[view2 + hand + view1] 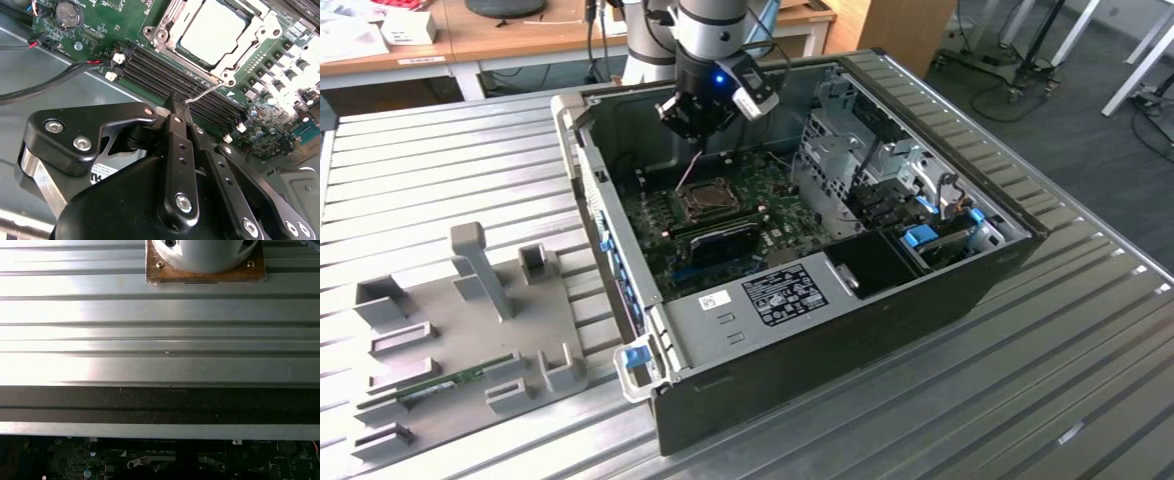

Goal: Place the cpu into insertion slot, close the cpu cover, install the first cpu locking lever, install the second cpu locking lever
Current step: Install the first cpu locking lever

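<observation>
The cpu [212,32] lies flat in the slot [161,34], its pale metal face up. The cover [256,40] is down around it, so I see the chip through the cut-out middle. From one corner of the slot a thin wire lever [202,92] stands out, not locked down, and it points toward the gripper [175,106]. The black fingertips [172,102] are pressed together, and the end of the lever meets them. I cannot tell if the wire is really clamped between them or only touches.

Long black memory slots [165,70] run between the gripper and the slot on the green board [100,20]. In the exterior view the gripper [698,125] hangs inside the open case [854,330], just above the slot. The case lies on a ribbed metal table [454,160]. A grey fixture [467,330] lies at the exterior view's left, close beside the case.
</observation>
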